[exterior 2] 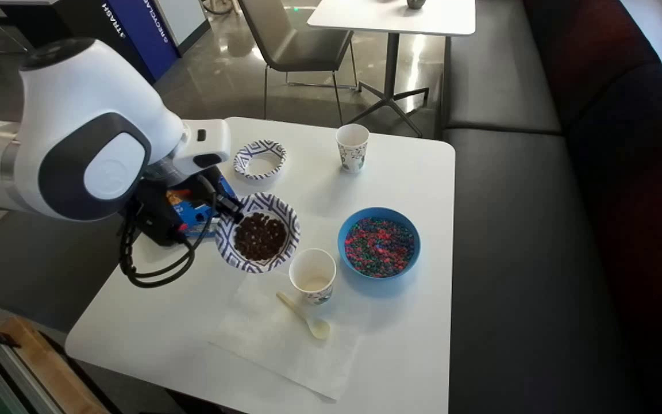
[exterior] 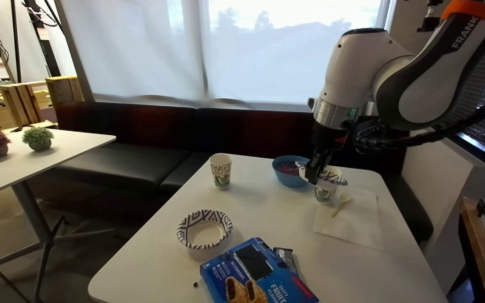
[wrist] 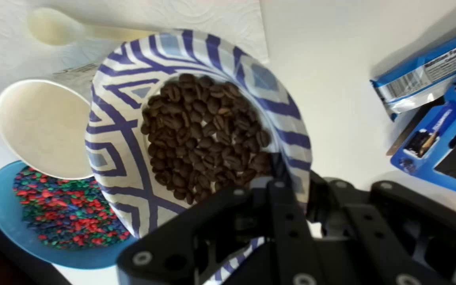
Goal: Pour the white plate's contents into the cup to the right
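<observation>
White plate point(wrist: 111, 130) of coffee beans point(wrist: 206, 136) — pinched in the claw point(wrist: 301, 186) — hangs near the paper cup point(wrist: 44, 128).

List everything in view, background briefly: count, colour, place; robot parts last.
table: one, white, foreground
white plate: one, white and purple, held above table
coffee beans: uncounted, brown, on white plate
cup: one, printed white, between spoon and bowl
spoon: one, cream, on napkin
napkin: one, white, on table
bowl: one, blue, on table
bits: uncounted, red, green, blue, in bowl
second cup: one, printed white, on table
second plate: one, white and purple, on table
box: one, blue, on table
wrapped bar: one, blue, beside box
speck: one, dark, near box
far table: one, white, background
plants: two, reddish, green, on far table
bench: one, black, beside table
arm: one, mostly white, over table
end effector: one, black, gripping white plate
</observation>
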Motion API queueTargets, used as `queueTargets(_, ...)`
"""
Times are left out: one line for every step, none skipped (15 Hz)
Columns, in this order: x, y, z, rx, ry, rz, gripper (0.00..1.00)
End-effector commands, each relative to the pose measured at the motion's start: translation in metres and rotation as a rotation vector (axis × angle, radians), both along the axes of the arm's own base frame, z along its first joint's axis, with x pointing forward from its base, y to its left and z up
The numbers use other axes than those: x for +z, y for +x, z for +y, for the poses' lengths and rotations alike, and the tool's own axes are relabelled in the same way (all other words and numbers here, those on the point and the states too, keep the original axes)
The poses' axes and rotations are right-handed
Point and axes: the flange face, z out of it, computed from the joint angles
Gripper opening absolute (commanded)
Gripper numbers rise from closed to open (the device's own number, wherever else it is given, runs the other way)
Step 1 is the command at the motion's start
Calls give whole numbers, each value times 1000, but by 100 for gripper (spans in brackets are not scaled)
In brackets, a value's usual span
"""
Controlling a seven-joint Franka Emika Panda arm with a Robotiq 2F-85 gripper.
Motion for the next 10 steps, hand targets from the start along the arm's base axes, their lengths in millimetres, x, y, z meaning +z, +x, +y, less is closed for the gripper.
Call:
queueTargets(-8,-22,9,78,74,-27,2)
queueTargets(-8,-22,7,84,89,-32,2)
queueTargets(-8,-15,9,61,69,-16,2)
queueTargets(-8,-16,11,71,74,-16,6)
queueTargets(-8,-15,10,70,73,-17,6)
queueTargets(-8,-15,8,66,72,-18,6)
queueTargets(-8,-14,7,64,72,-19,6)
queueTargets(-8,-14,7,63,71,-19,6)
queueTargets(-8,-14,7,63,71,-19,2)
queueTargets(-6,-12,7,73,67,-41,2)
